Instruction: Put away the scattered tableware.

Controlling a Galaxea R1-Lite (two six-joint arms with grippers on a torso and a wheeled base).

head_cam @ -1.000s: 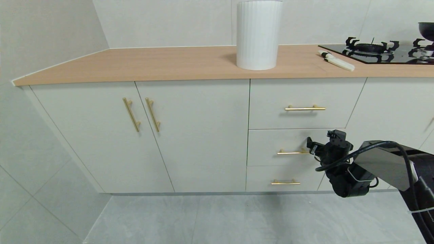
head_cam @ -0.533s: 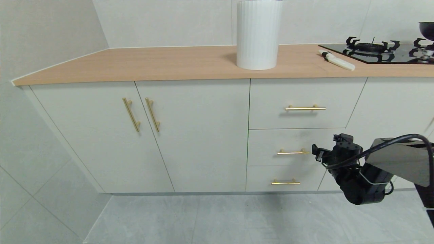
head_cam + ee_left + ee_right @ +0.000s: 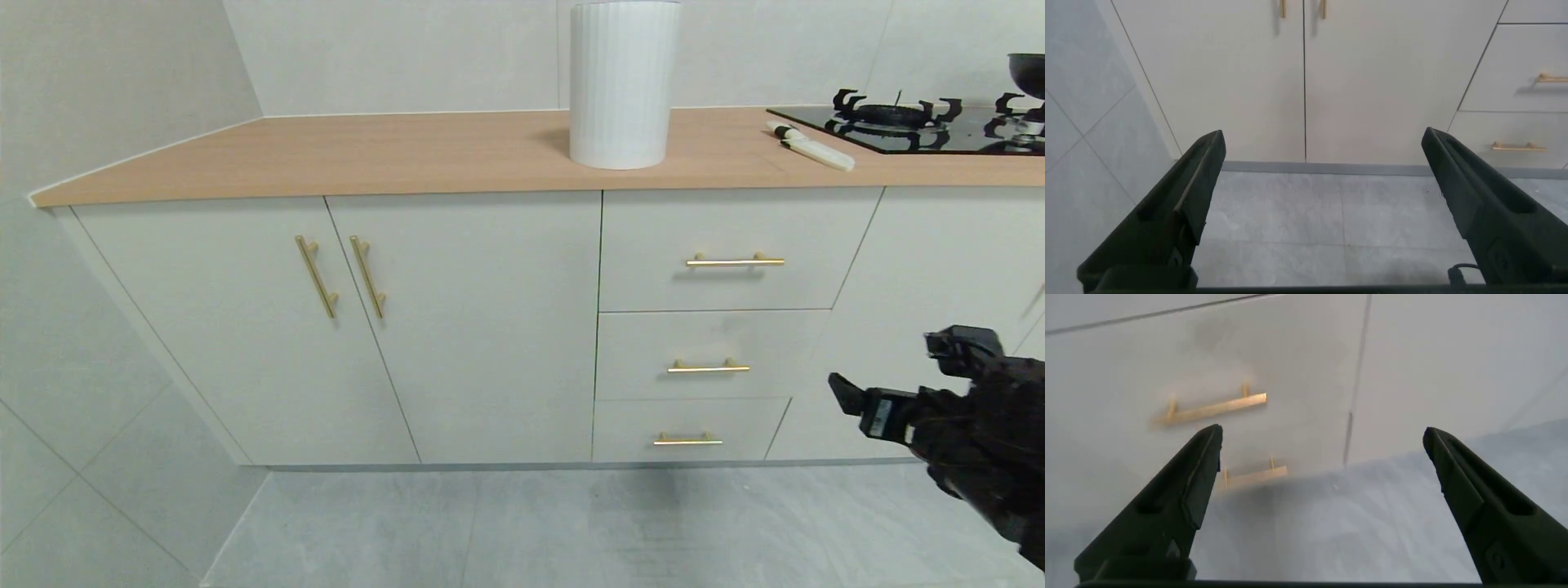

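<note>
– Your right gripper (image 3: pixel 898 367) has pulled back to the right and higher, away from the middle drawer handle (image 3: pixel 708 367). All three drawers (image 3: pixel 718 335) look shut.
– What can go wrong for you from here?
– Your left gripper (image 3: pixel 1323 140) hangs low, fingers spread, over the floor (image 3: pixel 1315 220) by the cabinet doors (image 3: pixel 1388 73). The white utensil (image 3: pixel 810 147) lies near the countertop's (image 3: pixel 367 155) front edge, just beside the hob's (image 3: pixel 914 131) left corner. Rising from below, your arm could clip that edge or nudge the utensil off.
– And your right arm's pose?
– Low, in front of the drawers, fingers spread wide, holding nothing.
</note>
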